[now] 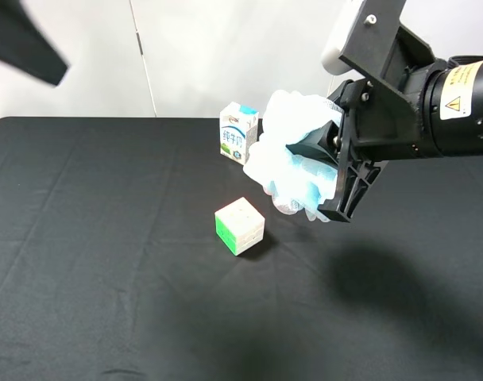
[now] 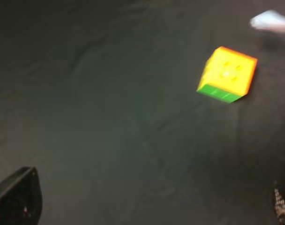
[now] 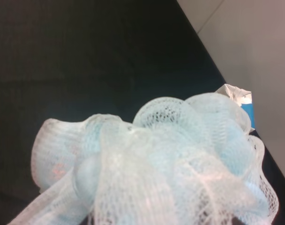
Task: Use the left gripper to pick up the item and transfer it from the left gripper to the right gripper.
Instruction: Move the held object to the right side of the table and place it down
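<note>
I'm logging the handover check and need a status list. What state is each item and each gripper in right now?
bath pouf: lifted off the table, squeezed in the right gripper.
right gripper: shut on the bath pouf.
left gripper: open, nothing between its jaws.
puzzle cube: resting flat on the table, untouched.
milk carton: standing upright on the table.

One fluffy pale-blue mesh bath pouf [image 1: 277,159], one pastel plastic puzzle cube [image 1: 240,226], one small white cardboard milk carton [image 1: 238,132].
</note>
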Controlling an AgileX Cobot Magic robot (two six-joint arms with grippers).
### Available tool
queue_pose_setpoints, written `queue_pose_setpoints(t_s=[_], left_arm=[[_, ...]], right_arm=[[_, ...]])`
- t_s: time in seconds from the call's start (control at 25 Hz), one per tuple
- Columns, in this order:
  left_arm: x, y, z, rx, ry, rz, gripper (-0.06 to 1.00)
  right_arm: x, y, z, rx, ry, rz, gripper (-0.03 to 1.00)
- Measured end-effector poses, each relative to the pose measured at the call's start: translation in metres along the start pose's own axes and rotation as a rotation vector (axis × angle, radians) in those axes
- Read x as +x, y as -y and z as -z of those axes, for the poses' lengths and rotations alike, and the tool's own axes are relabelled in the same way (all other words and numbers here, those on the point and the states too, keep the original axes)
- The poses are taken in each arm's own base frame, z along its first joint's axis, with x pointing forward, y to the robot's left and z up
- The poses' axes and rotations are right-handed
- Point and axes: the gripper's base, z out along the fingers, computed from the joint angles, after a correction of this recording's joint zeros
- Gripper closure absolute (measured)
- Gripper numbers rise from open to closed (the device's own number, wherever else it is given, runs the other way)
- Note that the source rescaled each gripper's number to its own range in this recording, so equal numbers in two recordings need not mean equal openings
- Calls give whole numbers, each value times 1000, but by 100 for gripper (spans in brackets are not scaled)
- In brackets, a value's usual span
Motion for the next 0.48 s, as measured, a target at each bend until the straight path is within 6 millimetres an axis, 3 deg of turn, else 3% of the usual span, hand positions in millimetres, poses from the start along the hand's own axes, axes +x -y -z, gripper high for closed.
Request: queue_pose_setpoints(t_s=[0.48], left_arm=[[86,-1,27,-129,71,70,-3]], right_arm=[[0,0,0,-1,-1,-23,95]])
